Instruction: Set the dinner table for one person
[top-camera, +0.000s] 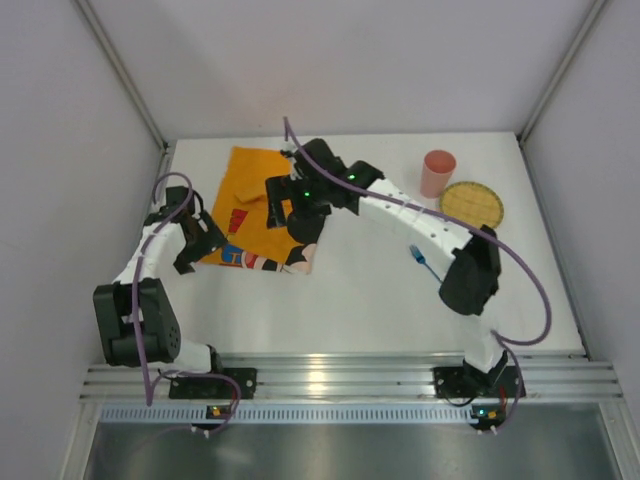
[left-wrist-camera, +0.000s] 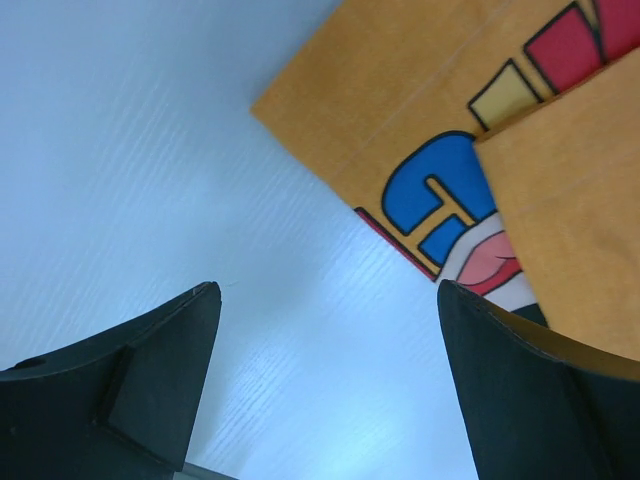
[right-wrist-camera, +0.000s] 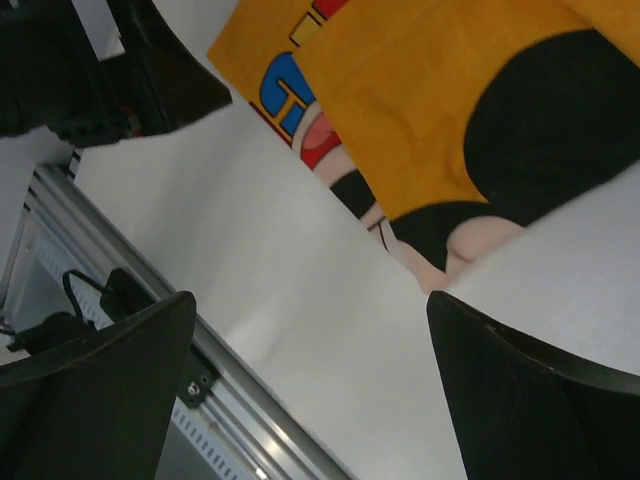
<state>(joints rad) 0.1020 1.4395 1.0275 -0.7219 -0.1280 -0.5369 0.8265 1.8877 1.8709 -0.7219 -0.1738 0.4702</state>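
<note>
The dinner table (top-camera: 350, 300) is noted spanning the whole workspace beyond the arm bases. Near its left edge the left gripper (left-wrist-camera: 330, 385) is spread open at the orange cloth (top-camera: 250, 180); the right gripper (right-wrist-camera: 310, 390), likewise open, is poised over it. The folded flap could be snagged and bunched (judgement only). The small blue item (top-camera: 420, 260) looks like a spoon. The cloth's centre is hidden by the right arm.

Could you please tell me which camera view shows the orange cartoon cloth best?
Top external, since nearly the whole cloth is visible there. The left wrist view shows only one corner, and the right wrist view only a folded part.
</note>
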